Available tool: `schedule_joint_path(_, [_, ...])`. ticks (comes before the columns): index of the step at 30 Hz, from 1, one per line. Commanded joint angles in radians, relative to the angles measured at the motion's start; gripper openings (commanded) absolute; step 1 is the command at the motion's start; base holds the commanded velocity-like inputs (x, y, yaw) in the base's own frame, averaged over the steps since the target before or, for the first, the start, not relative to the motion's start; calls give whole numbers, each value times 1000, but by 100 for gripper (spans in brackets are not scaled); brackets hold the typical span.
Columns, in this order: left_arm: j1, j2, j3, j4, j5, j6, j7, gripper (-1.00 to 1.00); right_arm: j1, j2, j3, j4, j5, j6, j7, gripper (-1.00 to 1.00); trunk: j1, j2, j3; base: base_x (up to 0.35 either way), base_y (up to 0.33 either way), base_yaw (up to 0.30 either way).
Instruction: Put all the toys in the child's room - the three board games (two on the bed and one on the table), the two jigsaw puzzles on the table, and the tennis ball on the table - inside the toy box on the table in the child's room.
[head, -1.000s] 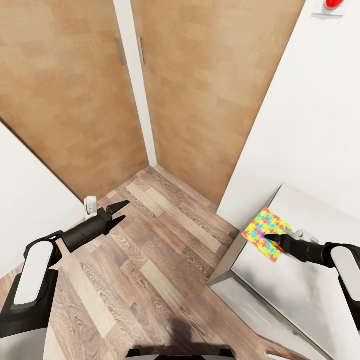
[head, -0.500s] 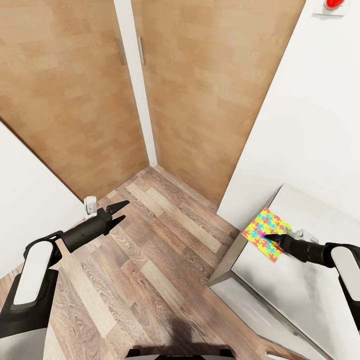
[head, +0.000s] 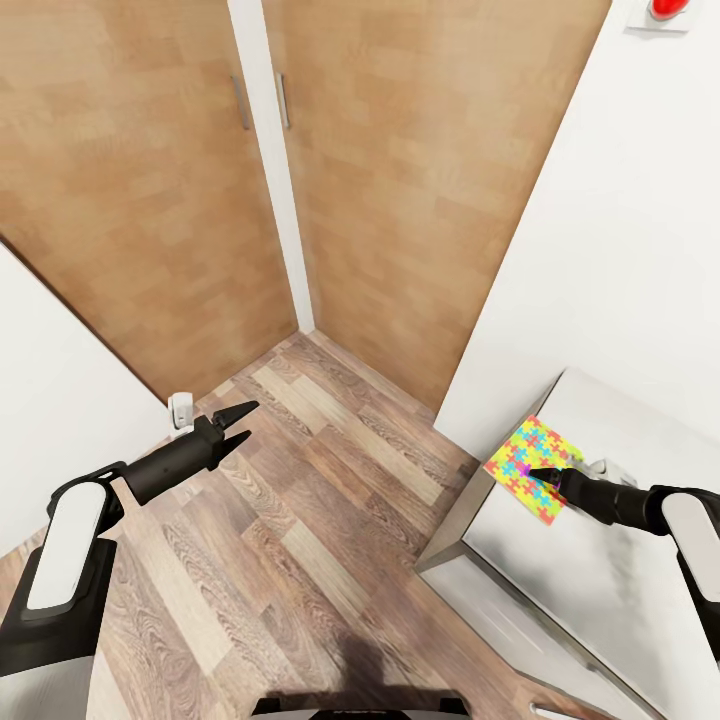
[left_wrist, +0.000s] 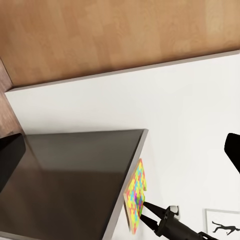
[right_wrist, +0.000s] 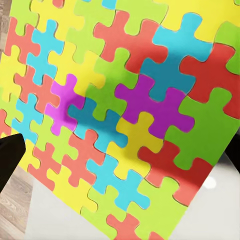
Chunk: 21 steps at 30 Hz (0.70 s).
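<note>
- We judge the task to be at an early stage: one jigsaw puzzle (head: 533, 469) is tilted at the corner of the table (head: 590, 580).
- Our right gripper (head: 540, 474) is at the puzzle near the table corner; the left wrist view shows its fingers (left_wrist: 151, 207) apart around the sheet (left_wrist: 135, 192).
- Our left gripper (head: 236, 424) hangs over the wood floor (head: 300, 500), well away from the table, its fingers spread and empty.
- Still to do, as far as we can tell: carry this puzzle to the toy box, then deal with the remaining toys.
- From the right wrist camera, the puzzle (right_wrist: 120, 115) is very close under a soft shadow, so we cannot tell whether the fingertips touch it.
- A small pale object just beside the right arm on the table is too hidden to name.
- The table is cut off at the frame edge.
</note>
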Motion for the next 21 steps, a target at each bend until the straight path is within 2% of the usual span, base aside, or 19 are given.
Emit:
schedule_joint_path(1, [-1, 0, 1, 0, -6, 5, -7, 100, -1, 0, -1, -1, -7, 4, -7, 100, 1, -2, -1, 0, 0, 0])
schedule_joint_path(21, [-1, 0, 1, 0, -6, 5, -7, 100, -1, 0, -1, 0, -7, 4, -9, 100, 1, -2, -1, 0, 0, 29])
